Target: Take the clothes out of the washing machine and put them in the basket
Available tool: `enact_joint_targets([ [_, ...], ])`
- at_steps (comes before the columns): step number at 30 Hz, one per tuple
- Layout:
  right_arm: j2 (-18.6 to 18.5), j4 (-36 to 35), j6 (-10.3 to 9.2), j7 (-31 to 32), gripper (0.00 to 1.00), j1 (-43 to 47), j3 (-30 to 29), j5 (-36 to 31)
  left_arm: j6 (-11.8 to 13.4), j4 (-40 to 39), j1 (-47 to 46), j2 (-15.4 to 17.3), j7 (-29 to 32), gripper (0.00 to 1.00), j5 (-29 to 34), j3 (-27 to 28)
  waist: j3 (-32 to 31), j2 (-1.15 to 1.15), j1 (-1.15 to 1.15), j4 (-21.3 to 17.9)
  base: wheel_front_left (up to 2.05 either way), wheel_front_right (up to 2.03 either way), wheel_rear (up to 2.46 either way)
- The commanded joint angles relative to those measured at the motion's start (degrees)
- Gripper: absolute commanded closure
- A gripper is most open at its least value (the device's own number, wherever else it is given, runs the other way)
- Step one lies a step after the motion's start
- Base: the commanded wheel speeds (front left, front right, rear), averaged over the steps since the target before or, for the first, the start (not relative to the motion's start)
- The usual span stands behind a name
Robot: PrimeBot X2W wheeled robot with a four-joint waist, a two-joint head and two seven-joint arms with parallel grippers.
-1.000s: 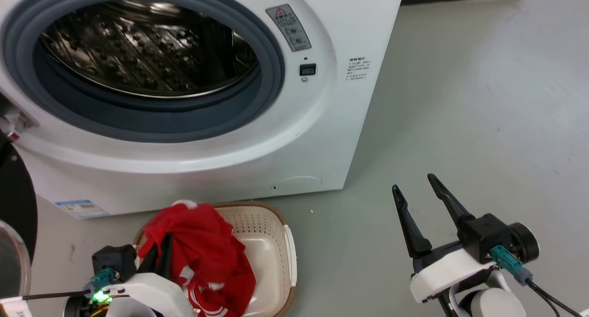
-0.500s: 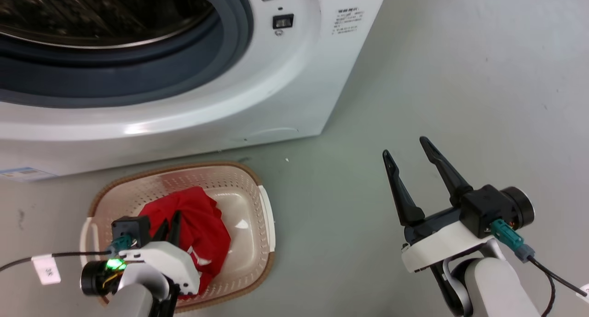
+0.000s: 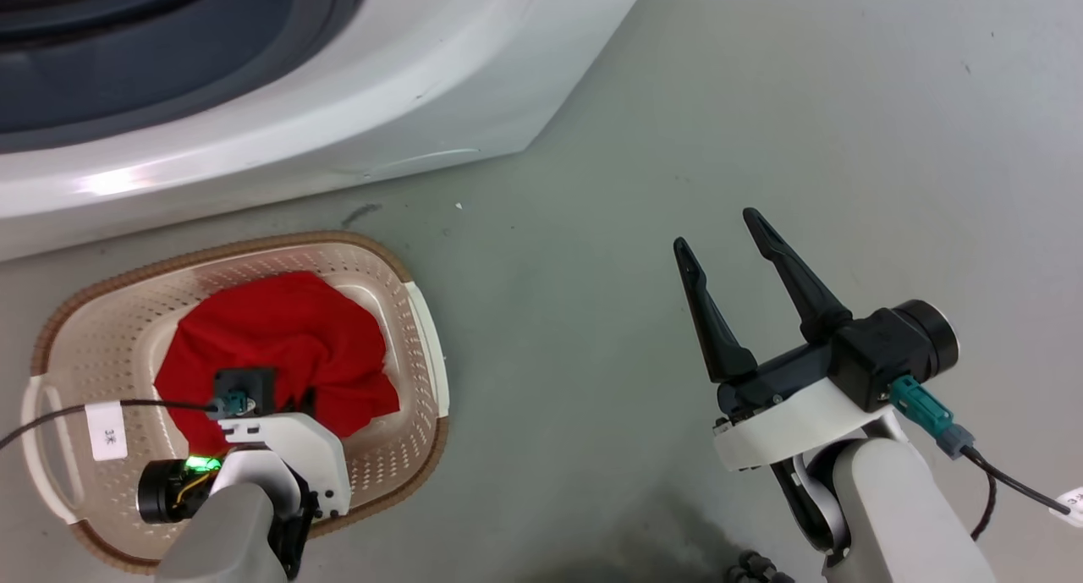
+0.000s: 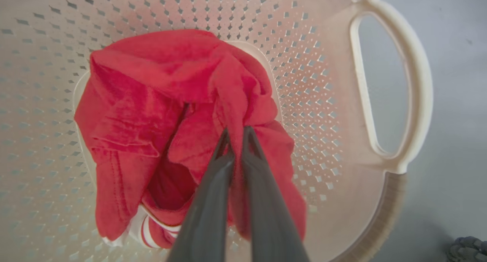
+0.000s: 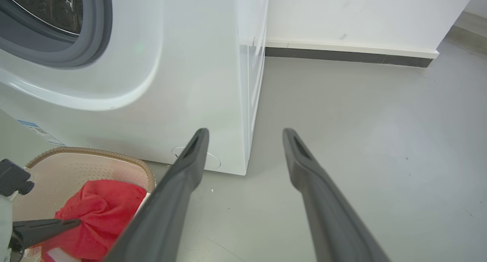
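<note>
The white washing machine (image 3: 338, 118) fills the upper left. Just before it, on the grey floor (image 3: 804, 101), stands the basket (image 3: 254, 243) with the red clothes (image 3: 279, 329) heaped inside. The left gripper (image 3: 300, 401) reaches down onto the heap. The right gripper (image 3: 715, 232) hangs over bare floor, well apart, fingers spread.

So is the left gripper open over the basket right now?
No, the left gripper is shut on a fold of the red clothes, which lie inside the basket.
</note>
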Motion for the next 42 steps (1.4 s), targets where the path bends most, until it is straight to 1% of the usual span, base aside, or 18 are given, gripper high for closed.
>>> enact_joint_targets([
  [1, 0.1, -0.02, -0.04, -0.37, 0.0, -1.17, 0.5, 0.62, 0.21, 2.04, -1.91, -0.28, -0.21, 1.0, 0.16, -0.05, 2.07, 0.0, -0.01, -1.15, 0.0, 0.0, 0.0],
  [9, 0.1, 0.21, -0.04, -0.95, 0.0, -3.06, 2.07, 1.4, 1.1, 11.32, -7.89, -0.76, 0.38, 1.0, 0.08, -0.42, 5.42, 0.0, -0.01, -2.39, 0.0, 0.0, 0.0],
  [13, 0.1, 0.6, -0.04, -1.02, 0.0, -3.66, 2.56, 1.81, 2.35, 13.53, -8.68, -0.94, 0.96, 1.0, -0.59, -0.05, 6.12, 0.0, -0.01, -2.66, 0.0, 0.0, 0.0],
  [18, 0.09, 1.0, -0.04, -1.1, 0.0, -4.18, 2.81, 2.33, 2.46, 14.4, -8.95, -1.29, 0.51, 1.0, -1.4, 0.33, 6.13, 0.0, -0.01, -2.8, 0.0, 0.0, 0.0],
  [19, 0.09, 1.19, -0.05, -1.11, 0.0, -4.17, 2.73, 2.31, 2.31, 14.5, -8.93, -1.42, 0.09, 0.69, -1.59, 0.37, 5.9, 0.0, -0.01, -2.77, 0.0, 0.0, 0.0],
  [20, 0.09, 1.44, -0.04, -1.07, 0.0, -4.05, 2.65, 2.37, 2.03, 14.66, -8.82, -1.65, -0.07, 0.02, -1.59, 0.31, 5.52, 0.0, -0.01, -2.67, 0.0, 0.0, 0.0],
  [21, 0.1, 1.69, -0.05, -1.08, 0.0, -3.96, 2.57, 2.44, 1.9, 14.79, -8.55, -1.83, -0.12, 0.0, -1.64, 0.19, 4.99, 0.0, -0.01, -2.53, 0.0, 0.0, 0.0],
  [25, 0.09, 2.75, -0.05, -1.08, 0.0, -3.45, 2.85, 2.53, 1.0, 15.1, -7.21, -2.44, -1.47, 0.0, -1.42, -0.58, 1.45, 0.0, -0.01, -1.45, 0.0, 0.0, 0.0],
  [29, 0.07, 3.75, -0.04, -1.08, 0.0, -2.14, 2.43, 2.16, -0.36, 15.0, -5.81, -3.57, -3.84, 0.0, -2.11, -0.47, -3.74, 0.0, -0.01, 0.27, 0.0, 0.0, 0.0],
  [35, 0.07, 5.89, -0.04, -1.08, 0.0, 0.72, 0.79, 0.9, -2.0, 13.33, -3.13, -5.36, -5.31, 0.0, -2.84, 0.22, -11.79, 0.0, -0.01, 3.66, 0.0, 0.0, 0.0],
  [39, 0.07, 6.73, -0.05, -0.74, 0.0, 2.79, -0.87, 0.41, -1.56, 8.05, -0.97, -5.76, -5.49, 0.0, -2.63, 1.61, -16.57, 0.0, -0.01, 5.93, 0.0, 0.0, 0.0],
  [42, 0.08, 7.02, -0.04, -0.14, 0.0, 4.22, -2.13, -0.17, -0.54, 2.43, 1.66, -6.16, -5.4, 0.0, -1.79, 3.23, -19.34, 0.0, -0.01, 7.52, 0.0, 0.0, 0.0],
])
